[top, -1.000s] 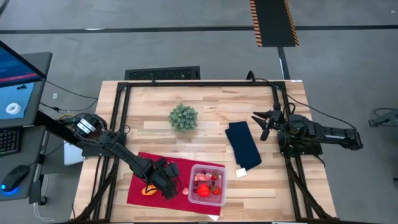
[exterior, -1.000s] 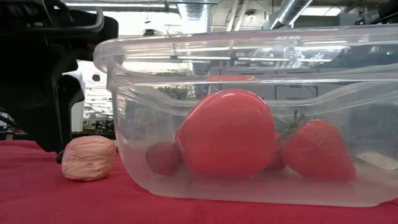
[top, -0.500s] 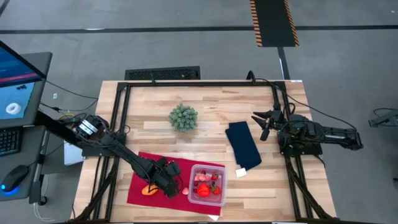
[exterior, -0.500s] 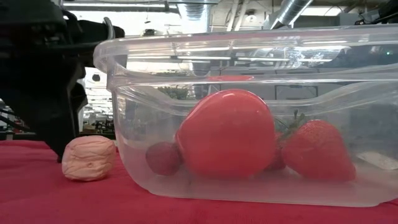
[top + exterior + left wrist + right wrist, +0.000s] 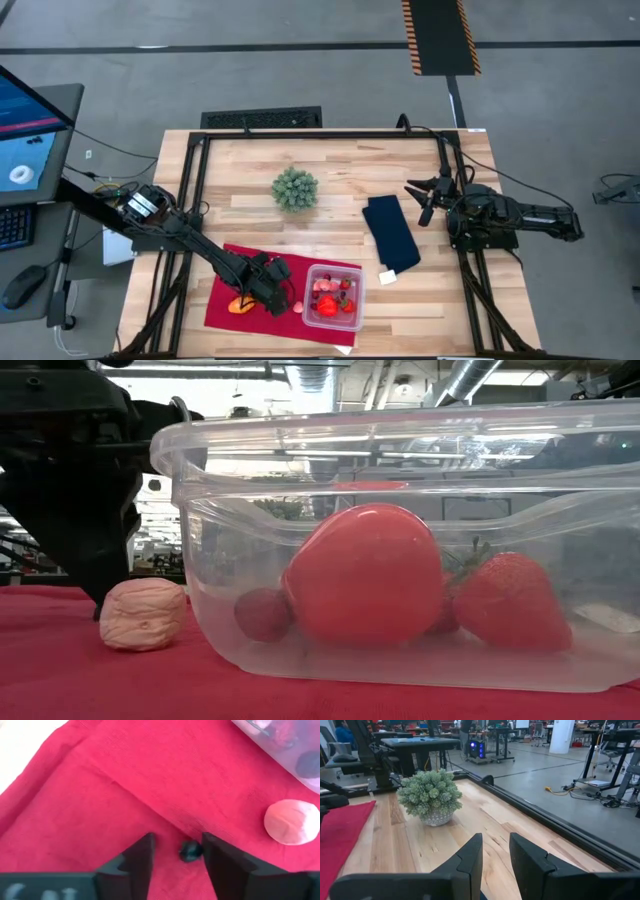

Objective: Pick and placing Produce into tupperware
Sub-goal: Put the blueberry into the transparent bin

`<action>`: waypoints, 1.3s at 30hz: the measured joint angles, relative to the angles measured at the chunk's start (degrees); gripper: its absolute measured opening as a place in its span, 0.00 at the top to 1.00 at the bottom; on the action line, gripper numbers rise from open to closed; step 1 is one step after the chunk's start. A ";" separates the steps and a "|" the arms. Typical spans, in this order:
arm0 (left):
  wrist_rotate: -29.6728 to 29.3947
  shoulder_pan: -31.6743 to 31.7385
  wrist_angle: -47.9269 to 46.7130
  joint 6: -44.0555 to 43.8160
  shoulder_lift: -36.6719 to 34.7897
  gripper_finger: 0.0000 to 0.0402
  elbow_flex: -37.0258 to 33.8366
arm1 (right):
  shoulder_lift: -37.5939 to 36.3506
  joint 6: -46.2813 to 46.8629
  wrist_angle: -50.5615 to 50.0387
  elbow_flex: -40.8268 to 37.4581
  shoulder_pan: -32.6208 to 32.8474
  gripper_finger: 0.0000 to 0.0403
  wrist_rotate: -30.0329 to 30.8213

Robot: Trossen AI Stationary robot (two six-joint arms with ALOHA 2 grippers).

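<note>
1. Left gripper [image 5: 177, 851] is low over the red cloth [image 5: 222, 290] at the table's near edge, fingers parted with a gap between them — a small dark berry [image 5: 190, 850] lies on the cloth in that gap, touched by neither finger as far as I can see.
2. Right gripper [image 5: 420, 197] waits at the table's right side, near the dark blue folded cloth [image 5: 391, 234]; its fingers [image 5: 470, 857] stand slightly apart with nothing between them, pointing toward the green bushy ball [image 5: 430, 793].
3. Light wooden table [image 5: 340, 165] carries everything; the red cloth covers its near-left part.
4. On the cloth's right end sits the tupperware [image 5: 333, 296], clear and faintly pink, upright with no lid on.
5. Inside it, from the low view: a big red fruit [image 5: 365, 572] in the middle, a strawberry [image 5: 505, 603] just beside it on one side, and a small dark red berry [image 5: 264, 614] on the other.
6. Outside the container, just beside its left wall, a pale pink wrinkled piece [image 5: 143, 614] rests on the cloth — near the left gripper but apart from it.
7. An orange oval [image 5: 239, 305] lies on the cloth to the left of the left gripper, partly hidden by the arm.
</note>
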 joint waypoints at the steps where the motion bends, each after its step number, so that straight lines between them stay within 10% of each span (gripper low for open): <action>1: -0.06 0.00 0.00 -0.14 0.01 0.63 -0.02 | 0.00 0.00 -0.01 0.00 0.00 0.70 0.00; 14: -0.49 0.00 0.35 -2.05 0.12 0.92 -0.08 | 0.00 0.00 -0.04 0.00 0.00 0.70 0.00; 39: -2.50 -0.04 -4.69 -9.38 0.08 0.53 -0.03 | 0.00 0.00 -0.09 0.00 0.02 0.70 0.00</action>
